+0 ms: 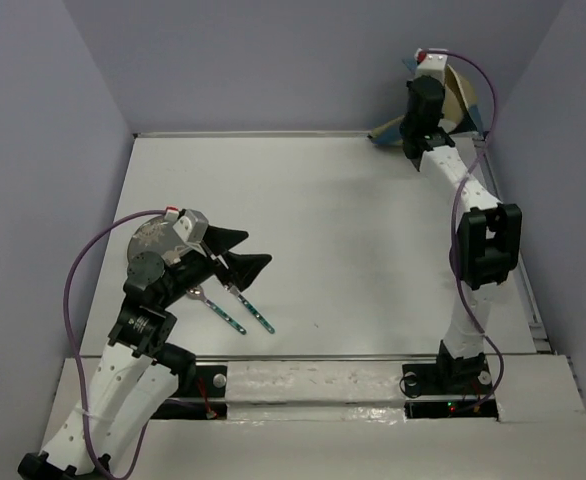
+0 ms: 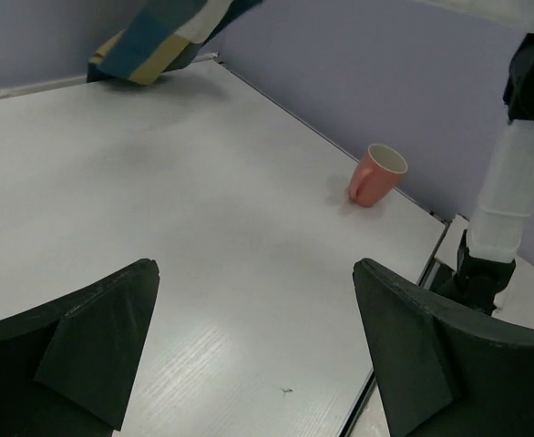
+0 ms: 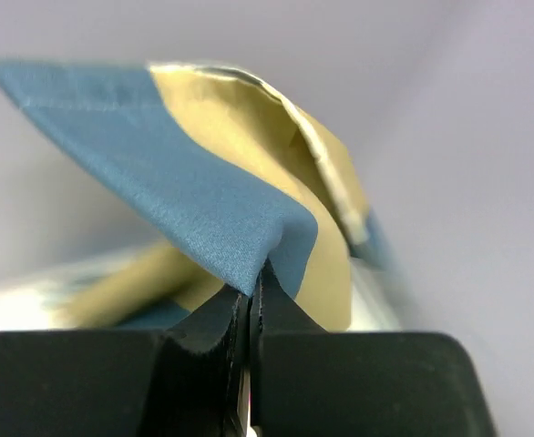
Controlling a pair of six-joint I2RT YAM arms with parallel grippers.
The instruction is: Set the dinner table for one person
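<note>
Left gripper (image 1: 254,250): jaws spread wide and empty, hanging high over the left part of the table, pointing toward the centre.
Grey disc (image 1: 151,238): round and patterned, partly under the left arm. We think it is a plate, but the arm hides too much to be sure.
Cutlery: a spoon (image 1: 213,305) and a second utensil (image 1: 252,311) with matching blue handles lie side by side, just beside the left fingers in the top view. We cannot tell whether the second is a fork or a knife.
Mug (image 2: 376,173): pink, upright, near the right edge. It shows only in the left wrist view.
Right gripper (image 3: 251,284): jaws clenched on a fold of the blue-and-tan placemat (image 3: 221,196), which is lifted at the far-right corner against the walls.
Risk, right side: the pinch takes only a thin fold near the fingertips, so we judge the cloth could slip free when pulled. It also hangs bunched and could land creased.
Risk, mid-path: dragged low toward the front, the cloth could catch the mug and tip it.
Risk, left side: spread over the near-left area, it could cover or push the cutlery.
Dinner table (image 1: 353,230), position: fills the floor of the enclosure from the arm bases to the back wall.
Dinner table, look: flat, plain white, matte with a faint grain and a soft sheen, and bare across its middle.
</note>
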